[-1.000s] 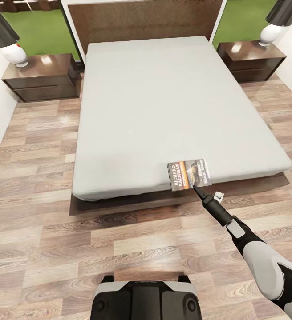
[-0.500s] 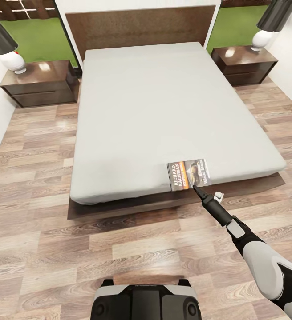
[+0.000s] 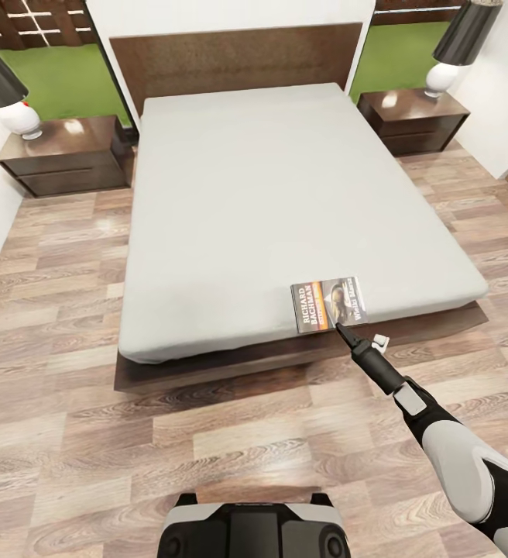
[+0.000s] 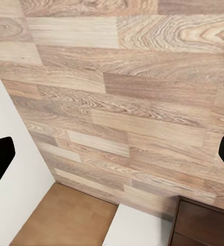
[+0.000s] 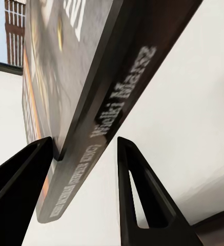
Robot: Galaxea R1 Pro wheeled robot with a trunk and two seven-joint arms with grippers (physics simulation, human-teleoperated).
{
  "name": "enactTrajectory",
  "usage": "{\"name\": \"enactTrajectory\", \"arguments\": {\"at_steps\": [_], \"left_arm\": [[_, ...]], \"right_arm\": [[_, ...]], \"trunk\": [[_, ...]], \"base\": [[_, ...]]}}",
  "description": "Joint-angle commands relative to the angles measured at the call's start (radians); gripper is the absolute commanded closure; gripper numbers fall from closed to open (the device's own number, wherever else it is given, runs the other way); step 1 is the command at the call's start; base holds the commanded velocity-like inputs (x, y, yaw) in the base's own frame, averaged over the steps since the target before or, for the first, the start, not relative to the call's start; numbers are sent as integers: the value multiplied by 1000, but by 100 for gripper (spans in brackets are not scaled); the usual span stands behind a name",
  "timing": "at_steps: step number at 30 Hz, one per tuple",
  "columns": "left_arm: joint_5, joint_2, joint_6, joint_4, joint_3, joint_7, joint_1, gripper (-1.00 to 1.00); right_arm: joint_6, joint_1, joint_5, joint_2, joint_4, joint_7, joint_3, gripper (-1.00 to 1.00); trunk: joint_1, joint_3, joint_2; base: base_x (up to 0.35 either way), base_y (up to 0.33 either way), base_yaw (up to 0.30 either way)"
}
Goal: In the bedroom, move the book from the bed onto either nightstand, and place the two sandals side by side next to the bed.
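Observation:
The book [image 3: 328,304], dark with an orange band and white "RICHARD" lettering, hangs at the near edge of the bed [image 3: 285,201], its lower end past the mattress rim. My right gripper [image 3: 340,328] is shut on the book's near edge. In the right wrist view the book [image 5: 106,87] is pinched between the two dark fingers [image 5: 142,195] of the right gripper [image 5: 85,144], with the pale mattress behind. The left gripper [image 4: 112,154] is open over bare floor. One nightstand [image 3: 64,155] stands left of the headboard, the other nightstand [image 3: 413,120] to its right. The sandals are out of view.
Each nightstand carries a white lamp with a dark shade [image 3: 455,46]. Wood-plank floor [image 3: 91,434] surrounds the bed on three sides. White walls close in at far left and far right. The left wrist view includes a white wall foot and a brown panel [image 4: 65,220].
The whole picture has shifted: the camera has drawn back, so more floor and headboard show. The right gripper and the book keep their place in the view, and the book now overhangs the mattress edge no more than before.

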Motion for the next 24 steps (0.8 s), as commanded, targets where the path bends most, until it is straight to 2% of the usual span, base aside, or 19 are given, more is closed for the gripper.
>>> {"name": "enactTrajectory", "arguments": {"at_steps": [1,24], "left_arm": [[-6,0,3,-1,3,1,0,-100],[-7,0,2,-1,3,2,9,-100]], "right_arm": [[10,0,-9,0,1,2,3,100],[-18,0,-8,12,1,2,3,100]], "trunk": [[1,1,-1],[1,37,-1]], "base": [[0,0,-65],[0,0,-65]]}}
